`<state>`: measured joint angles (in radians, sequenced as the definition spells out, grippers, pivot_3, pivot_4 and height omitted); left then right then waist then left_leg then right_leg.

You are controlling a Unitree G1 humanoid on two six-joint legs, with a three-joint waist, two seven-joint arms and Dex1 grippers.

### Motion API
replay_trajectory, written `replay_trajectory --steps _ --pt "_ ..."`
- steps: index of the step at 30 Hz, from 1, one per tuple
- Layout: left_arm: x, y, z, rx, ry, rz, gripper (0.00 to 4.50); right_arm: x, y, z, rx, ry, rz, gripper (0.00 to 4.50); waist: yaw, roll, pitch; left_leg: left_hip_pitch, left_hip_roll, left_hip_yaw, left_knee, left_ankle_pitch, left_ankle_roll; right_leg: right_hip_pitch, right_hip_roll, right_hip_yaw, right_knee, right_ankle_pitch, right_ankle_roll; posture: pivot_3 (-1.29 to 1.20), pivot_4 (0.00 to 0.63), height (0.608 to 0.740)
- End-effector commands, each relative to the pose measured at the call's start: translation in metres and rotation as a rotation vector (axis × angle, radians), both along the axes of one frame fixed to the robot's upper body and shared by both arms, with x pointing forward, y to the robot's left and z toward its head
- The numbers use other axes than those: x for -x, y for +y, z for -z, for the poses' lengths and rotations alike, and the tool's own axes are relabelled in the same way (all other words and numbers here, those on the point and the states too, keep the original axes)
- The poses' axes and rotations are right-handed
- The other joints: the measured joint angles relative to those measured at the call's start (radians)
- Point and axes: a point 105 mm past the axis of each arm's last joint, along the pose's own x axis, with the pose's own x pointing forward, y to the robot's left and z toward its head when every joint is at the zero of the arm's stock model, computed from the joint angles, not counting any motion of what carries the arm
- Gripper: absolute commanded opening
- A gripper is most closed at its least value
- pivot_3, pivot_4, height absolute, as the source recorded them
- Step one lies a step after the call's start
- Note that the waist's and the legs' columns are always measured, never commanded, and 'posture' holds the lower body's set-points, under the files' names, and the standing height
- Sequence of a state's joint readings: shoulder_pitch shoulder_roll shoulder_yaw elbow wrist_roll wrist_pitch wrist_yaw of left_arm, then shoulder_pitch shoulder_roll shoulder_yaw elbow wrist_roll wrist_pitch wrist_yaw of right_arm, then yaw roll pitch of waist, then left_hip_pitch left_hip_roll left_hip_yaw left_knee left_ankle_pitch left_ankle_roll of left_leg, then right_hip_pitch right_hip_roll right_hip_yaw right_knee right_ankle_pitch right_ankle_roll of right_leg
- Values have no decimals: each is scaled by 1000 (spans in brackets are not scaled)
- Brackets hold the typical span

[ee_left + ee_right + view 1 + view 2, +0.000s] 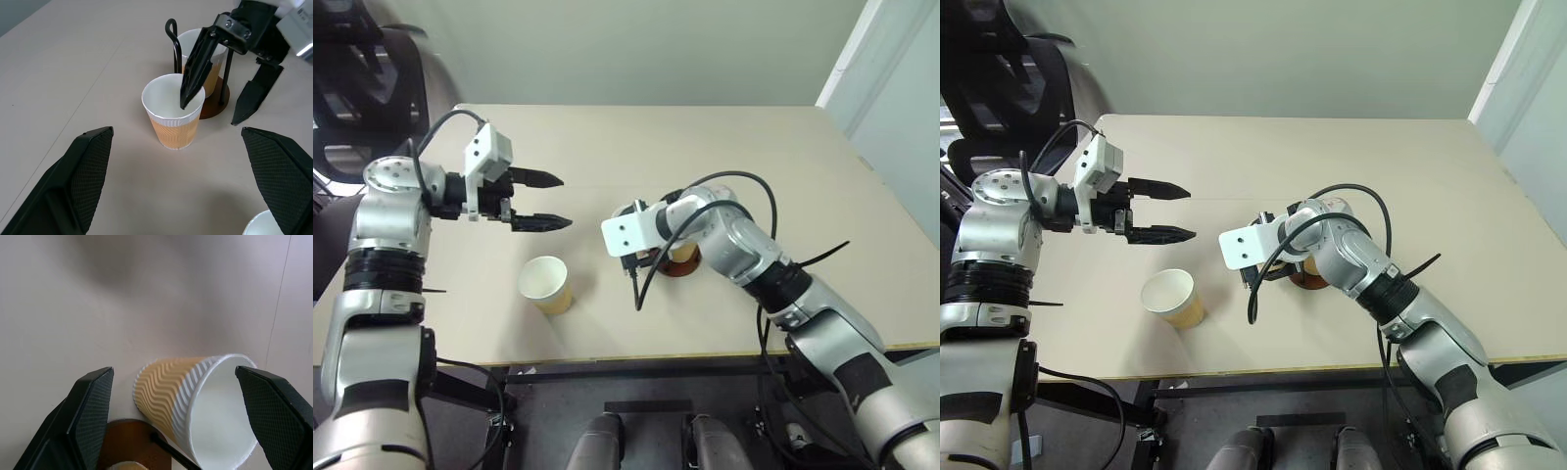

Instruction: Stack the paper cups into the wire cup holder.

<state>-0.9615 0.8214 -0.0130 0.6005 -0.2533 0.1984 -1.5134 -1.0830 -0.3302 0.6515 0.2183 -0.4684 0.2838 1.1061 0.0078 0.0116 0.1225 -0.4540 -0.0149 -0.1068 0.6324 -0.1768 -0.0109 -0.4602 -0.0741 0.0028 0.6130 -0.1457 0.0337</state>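
An upright paper cup (173, 117) stands just beside the wire cup holder (205, 98); the right gripper (220, 105), spread wide, straddles its rim from above. The left gripper (548, 201) is open, empty, farther off.

Paper cups (173, 117): tan ribbed-wave outside, white inside and rim. Wire cup holder (215, 100): reddish-brown base, black wire. Table (724, 147): beige.

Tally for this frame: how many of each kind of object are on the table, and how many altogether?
Wire cup holder: 1
Paper cups: 3 (one in the holder, one upright beside it, one upright farther off)
Total: 4
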Motion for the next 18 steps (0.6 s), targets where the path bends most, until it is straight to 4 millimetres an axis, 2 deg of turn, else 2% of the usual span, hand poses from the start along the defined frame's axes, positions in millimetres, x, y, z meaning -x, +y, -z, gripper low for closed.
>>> replay_trajectory --steps 1,6,10,13,18 --pt "8 -4 -12 -9 -29 62 4500 -4 4 -12 6 -74 -16 4019 0 0 0 0 0 0 0 0 0 0 0 0 0 0 -1 0 150 740" --pt "21 -7 -5 -76 -6 146 4500 -9 1 -12 26 -97 -7 4019 -1 0 0 0 0 0 0 0 0 0 0 0 0 0 -1 0 150 740" --pt "22 -7 -7 -89 2 157 4500 -10 1 -12 35 -104 -10 4019 0 0 0 0 1 0 0 -1 -1 0 0 0 0 0 -1 0 150 740" --pt "21 -9 -9 -86 2 163 4500 -9 1 -12 38 -106 -18 3487 0 0 0 0 0 0 0 -1 -1 0 0 0 0 0 -1 0 150 740" --pt "21 -11 -8 -90 10 173 4500 -6 2 -13 35 -98 -34 1683 0 0 0 0 0 0 0 -1 -2 0 0 0 0 1 -1 0 150 740"
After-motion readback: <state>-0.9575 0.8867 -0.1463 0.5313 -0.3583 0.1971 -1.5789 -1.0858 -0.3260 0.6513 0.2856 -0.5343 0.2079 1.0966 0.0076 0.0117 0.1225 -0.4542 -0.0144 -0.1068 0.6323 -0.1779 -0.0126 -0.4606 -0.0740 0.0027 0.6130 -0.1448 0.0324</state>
